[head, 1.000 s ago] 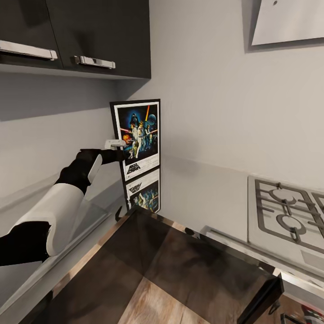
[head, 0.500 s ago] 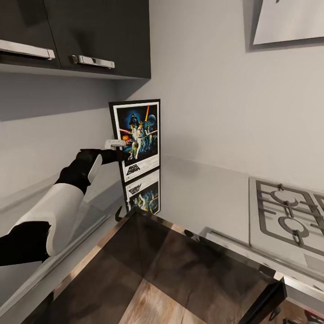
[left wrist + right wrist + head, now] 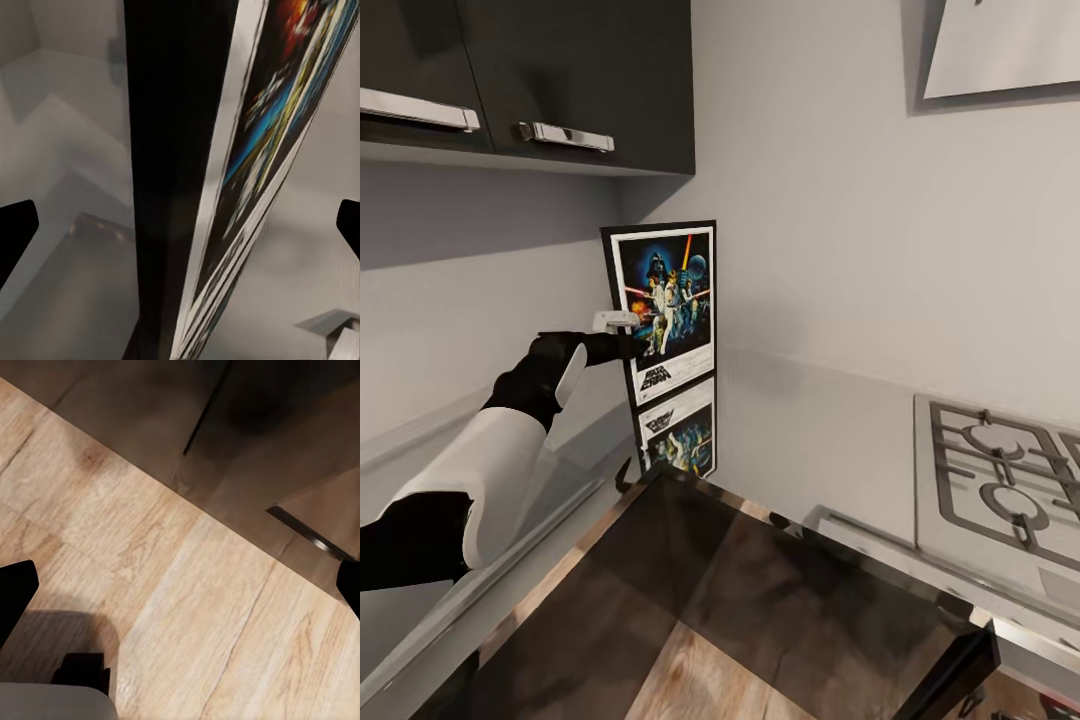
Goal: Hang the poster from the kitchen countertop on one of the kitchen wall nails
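Left jaws spread wide around the edge of the poster [image 3: 665, 305], not yet closed; right jaws open over wood floor [image 3: 210, 607]. Poster upright on counter [image 3: 810, 430] against wall; lifting and hanging remain.

Left arm, white forearm w/ black wrist, stretched fwd; its claw [image 3: 628, 333] wide open, dark fingertips [image 3: 16, 225] far apart. Right claw's dark fingertips [image 3: 15, 589] also spread, pointing down.

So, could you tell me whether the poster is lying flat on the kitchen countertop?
No, the poster stands upright on the kitchen countertop in the wall corner, its mirror image showing in the shiny surface below it.
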Controlling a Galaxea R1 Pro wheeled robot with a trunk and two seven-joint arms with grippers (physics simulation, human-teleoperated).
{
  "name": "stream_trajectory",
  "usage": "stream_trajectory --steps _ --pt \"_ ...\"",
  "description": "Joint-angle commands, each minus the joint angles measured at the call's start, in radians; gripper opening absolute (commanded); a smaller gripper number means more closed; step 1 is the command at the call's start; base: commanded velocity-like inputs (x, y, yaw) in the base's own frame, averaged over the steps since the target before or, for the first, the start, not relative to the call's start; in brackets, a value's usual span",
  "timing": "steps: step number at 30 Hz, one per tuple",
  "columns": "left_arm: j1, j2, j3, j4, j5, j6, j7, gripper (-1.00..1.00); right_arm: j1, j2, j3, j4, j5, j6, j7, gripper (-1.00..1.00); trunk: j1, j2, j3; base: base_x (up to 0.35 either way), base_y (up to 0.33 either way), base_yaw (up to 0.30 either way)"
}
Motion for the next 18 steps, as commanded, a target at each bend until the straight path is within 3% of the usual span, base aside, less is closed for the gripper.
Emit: stream_trajectory --steps 1,15,16,18 --pt "-0.001 0.000 0.000 -0.001 0.001 0.005 -0.003 1.00 -0.001 0.000 0.001 0.001 0.009 -0.002 -0.007 1.00 0.000 0.000 -0.001 0.051 0.000 0.000" --pt "-0.001 0.000 -0.008 -0.004 0.001 0.007 -0.003 1.00 0.000 0.000 0.001 0.001 0.009 -0.002 -0.007 1.00 0.000 0.000 -0.001 0.009 0.000 0.000" --pt "-0.001 0.000 -0.010 -0.003 0.001 0.008 -0.003 -1.00 0.000 0.000 0.001 0.001 0.009 -0.002 -0.007 1.00 0.000 0.000 -0.001 0.000 0.000 0.000" --pt "-0.001 -0.001 -0.011 -0.002 0.000 0.009 -0.003 -1.00 0.000 0.000 0.001 0.001 0.009 -0.002 -0.007 1.00 0.000 0.000 -0.001 0.000 0.000 0.000"
